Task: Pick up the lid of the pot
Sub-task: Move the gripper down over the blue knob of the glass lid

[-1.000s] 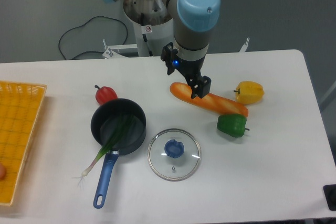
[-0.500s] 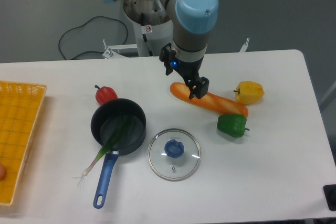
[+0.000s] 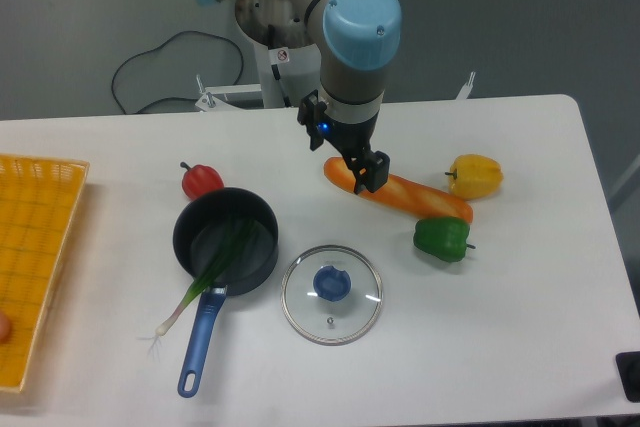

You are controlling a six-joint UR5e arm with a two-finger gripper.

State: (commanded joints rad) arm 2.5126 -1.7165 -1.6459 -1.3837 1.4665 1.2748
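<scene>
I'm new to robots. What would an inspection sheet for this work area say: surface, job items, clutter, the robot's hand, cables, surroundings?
Surface: white table; damage, nothing seen.
Job items: glass lid flat on the table, its blue knob up, beside a black pan.
Clutter: green onion in the pan, root end sticking out; red vegetable, long orange baguette, yellow pepper, green pepper.
Hand: the hand is open, fingers apart, holding nothing.
Cables: one dark cable looping behind the table; its ends can't be traced.
Surroundings: orange crate at the left, cut off by the picture; black object at the right edge, unidentified.
</scene>
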